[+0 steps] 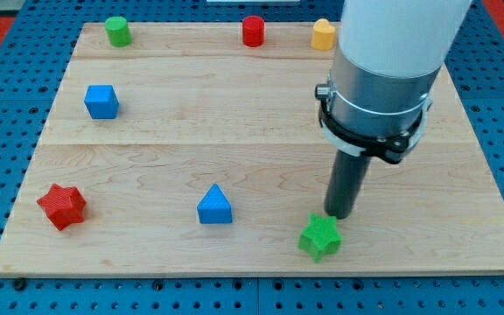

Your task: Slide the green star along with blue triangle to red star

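Rod tip (341,215): no gripper, touching green star block (319,236) at its upper right. Step: approach done. Next, prob.: push left via blue triangle block (214,206) to red star block (61,206).

The green star (319,237) lies flat near the front edge of the tabletop (261,140), right of centre. The blue triangle (214,206) sits to its left, well apart. The red star (61,206) lies far left, near the front.
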Motion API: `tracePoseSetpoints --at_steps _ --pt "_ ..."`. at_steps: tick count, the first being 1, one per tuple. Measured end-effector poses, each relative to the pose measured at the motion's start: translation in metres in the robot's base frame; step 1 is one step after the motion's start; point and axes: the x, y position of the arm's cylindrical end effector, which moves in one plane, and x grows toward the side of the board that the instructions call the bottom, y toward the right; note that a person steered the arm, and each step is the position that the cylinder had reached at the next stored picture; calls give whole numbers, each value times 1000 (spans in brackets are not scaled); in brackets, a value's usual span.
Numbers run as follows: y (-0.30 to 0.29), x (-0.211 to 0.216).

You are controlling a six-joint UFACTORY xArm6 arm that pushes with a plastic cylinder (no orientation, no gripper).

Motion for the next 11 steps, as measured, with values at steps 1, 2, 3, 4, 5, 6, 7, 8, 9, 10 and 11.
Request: tracePoseSetpoints --at_steps 1,2,3,4,5,6,7,8,9,10,11 --pt "60 17" --pt "35 69" --pt "-55 25" --pt "-147 13" --pt "-84 17" --pt "-145 57" --pt "-217 44" --pt "-216 -19" --pt "-250 -65" --pt "-235 -3" --pt "-284 36"
